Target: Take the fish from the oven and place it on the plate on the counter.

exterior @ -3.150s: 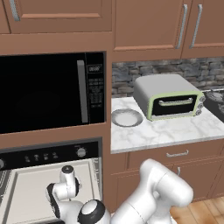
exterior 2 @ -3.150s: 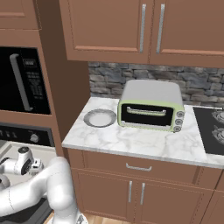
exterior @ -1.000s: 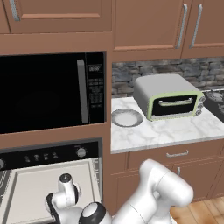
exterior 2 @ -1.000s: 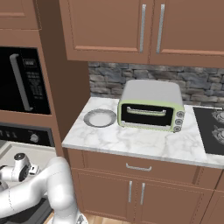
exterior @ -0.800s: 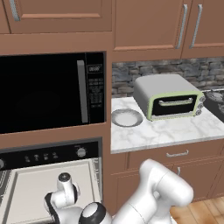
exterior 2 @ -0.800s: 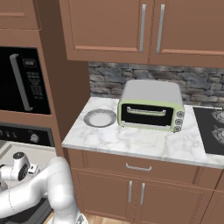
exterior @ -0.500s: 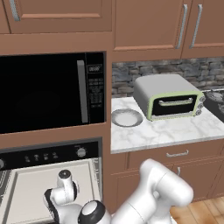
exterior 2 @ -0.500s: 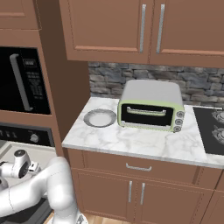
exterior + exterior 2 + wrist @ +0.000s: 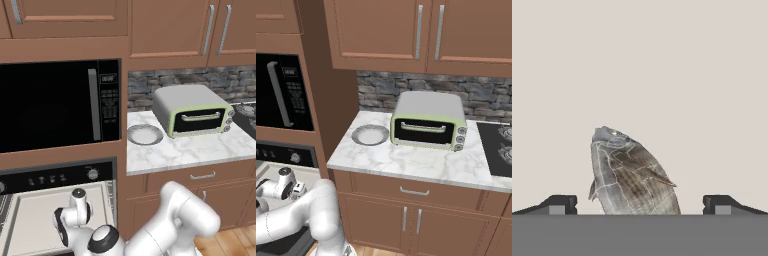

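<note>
In the hand view a grey-brown fish (image 9: 632,175) lies on the cream tray (image 9: 642,65) of the oven (image 9: 55,177). My gripper (image 9: 639,205) hangs open right over the fish, one fingertip on each side and neither touching it. In the left base view my wrist (image 9: 75,215) hovers over the pulled-out tray (image 9: 30,225), below the black control strip. The plate (image 9: 145,134), also plate (image 9: 370,135), sits empty on the counter (image 9: 200,150) to the oven's right, at the counter's left end.
A pale-green toaster oven (image 9: 192,111) stands beside the plate on the counter (image 9: 421,162). A large black microwave (image 9: 50,105) is built in above the oven. A black stovetop (image 9: 496,150) lies at the counter's right end. Wooden cabinets hang overhead.
My wrist has risen a little over the tray and shifted slightly right. The gripper stays open and the fish has not moved.
</note>
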Motion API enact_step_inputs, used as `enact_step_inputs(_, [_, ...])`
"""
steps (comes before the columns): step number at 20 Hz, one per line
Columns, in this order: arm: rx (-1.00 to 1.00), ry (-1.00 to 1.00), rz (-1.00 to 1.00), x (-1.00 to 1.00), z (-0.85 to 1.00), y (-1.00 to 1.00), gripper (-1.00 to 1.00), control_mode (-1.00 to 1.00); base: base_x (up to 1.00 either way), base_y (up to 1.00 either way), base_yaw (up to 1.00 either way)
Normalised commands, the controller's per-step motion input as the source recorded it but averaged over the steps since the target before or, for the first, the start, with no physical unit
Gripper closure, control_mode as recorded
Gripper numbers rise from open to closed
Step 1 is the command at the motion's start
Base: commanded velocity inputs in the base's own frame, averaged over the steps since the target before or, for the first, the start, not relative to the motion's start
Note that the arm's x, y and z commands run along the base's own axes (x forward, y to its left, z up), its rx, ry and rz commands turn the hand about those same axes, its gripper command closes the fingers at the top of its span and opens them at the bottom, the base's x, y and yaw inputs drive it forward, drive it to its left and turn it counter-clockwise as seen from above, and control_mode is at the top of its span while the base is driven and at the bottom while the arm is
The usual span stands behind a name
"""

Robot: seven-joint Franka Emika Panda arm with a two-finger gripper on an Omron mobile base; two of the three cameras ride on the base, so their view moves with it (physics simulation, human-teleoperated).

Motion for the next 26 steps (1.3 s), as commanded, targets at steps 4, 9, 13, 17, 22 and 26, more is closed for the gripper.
enact_step_inputs(4, [0.0, 0.0, 0.0, 0.37, -0.44, -0.02, -1.0, -1.0, 0.0, 0.0, 0.0])
enact_step_inputs(9, [-0.04, 0.0, 0.0, 0.02, -0.81, -0.08, -1.0, -1.0, 0.0, 0.0, 0.0])
enact_step_inputs(13, [-0.09, 0.0, 0.0, -0.05, -0.8, -0.03, -1.0, -1.0, 0.0, 0.0, 0.0])
enact_step_inputs(17, [-0.06, 0.03, 0.0, -0.05, -0.44, 0.0, 1.0, -1.0, 0.0, 0.0, 0.0])
enact_step_inputs(22, [-0.05, 0.0, 0.0, -0.07, -0.36, 0.0, 1.0, -1.0, 0.0, 0.0, 0.0])
enact_step_inputs(26, [-0.04, 0.0, 0.0, -0.08, -0.38, 0.0, 1.0, -1.0, 0.0, 0.0, 0.0])
